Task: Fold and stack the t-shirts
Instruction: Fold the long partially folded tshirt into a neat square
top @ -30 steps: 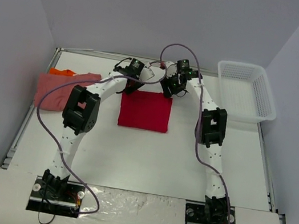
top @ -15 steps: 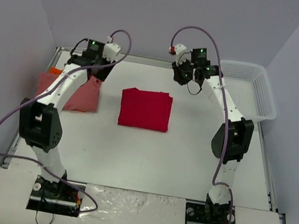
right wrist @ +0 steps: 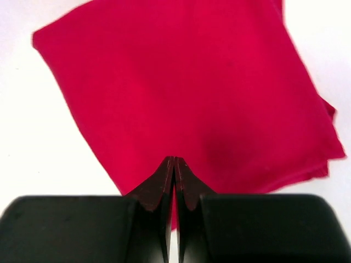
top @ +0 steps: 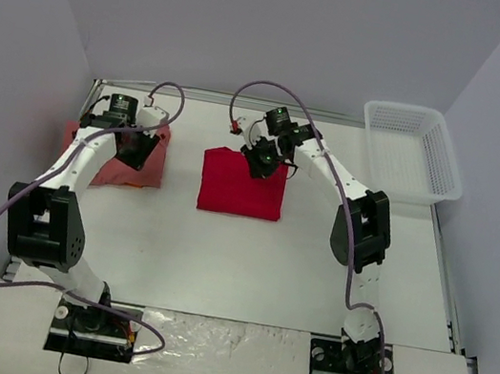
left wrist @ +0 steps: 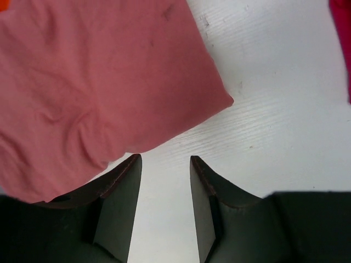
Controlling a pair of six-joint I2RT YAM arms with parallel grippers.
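Observation:
A bright red t-shirt (top: 242, 190) lies folded into a square at the table's middle. In the right wrist view it (right wrist: 186, 93) fills most of the frame. My right gripper (top: 260, 162) (right wrist: 174, 159) is over its back edge, shut, with nothing seen between the fingers. A salmon pink t-shirt (top: 116, 168) (left wrist: 93, 76) lies folded at the left. My left gripper (top: 134, 151) (left wrist: 164, 158) hangs over its right edge, open, with only bare table between the fingers. A scrap of an orange t-shirt (left wrist: 3, 4) shows at the corner of the left wrist view.
A white mesh basket (top: 449, 159) stands at the back right corner. Grey walls close in the table on three sides. Purple cables loop off both arms. The red shirt's edge (left wrist: 343, 44) shows at the right of the left wrist view.
Both arms swung out from the red shirt and came back down: left gripper now over the pink shirt, right gripper at the red shirt's back edge. The right gripper has shut.

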